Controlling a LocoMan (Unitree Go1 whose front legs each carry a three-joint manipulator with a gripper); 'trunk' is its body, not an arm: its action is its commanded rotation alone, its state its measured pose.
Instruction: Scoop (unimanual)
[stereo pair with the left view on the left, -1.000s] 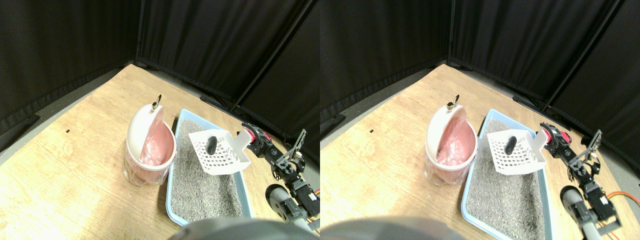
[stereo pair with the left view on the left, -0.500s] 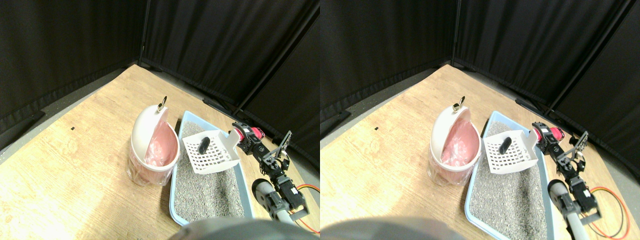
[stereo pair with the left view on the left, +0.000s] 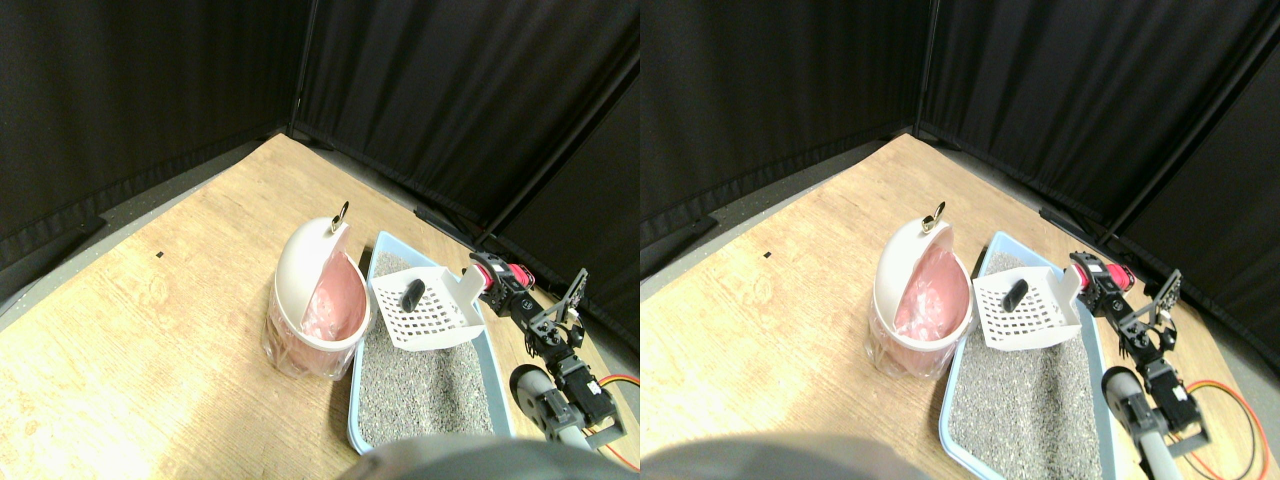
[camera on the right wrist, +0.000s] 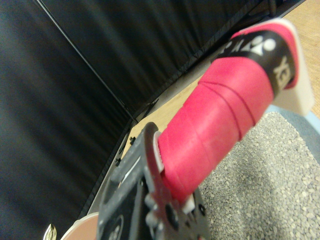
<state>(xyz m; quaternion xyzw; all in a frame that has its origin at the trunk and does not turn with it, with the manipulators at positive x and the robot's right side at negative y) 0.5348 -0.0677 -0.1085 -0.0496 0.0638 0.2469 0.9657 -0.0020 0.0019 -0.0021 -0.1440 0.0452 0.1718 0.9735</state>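
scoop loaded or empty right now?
Loaded. One dark lump lies in the white slotted scoop, which is raised above the litter tray beside the open pink bin.

The stereo camera looked forward and down from above the wooden floor (stereo pair with the left view on the left: 150, 340), taking in the blue litter tray (stereo pair with the left view on the left: 490, 350), the pink bin (stereo pair with the left view on the left: 318, 300) and black curtains (stereo pair with the left view on the left: 450, 90) behind, all from some way off. The wrist camera sat very near the red wrapped handle (camera on the right wrist: 220, 125), looking along it, its picture turned. Both views shared the handle (stereo pair with the left view on the left: 517, 273), the grey litter (camera on the right wrist: 270, 185), a strip of floor and the curtains.
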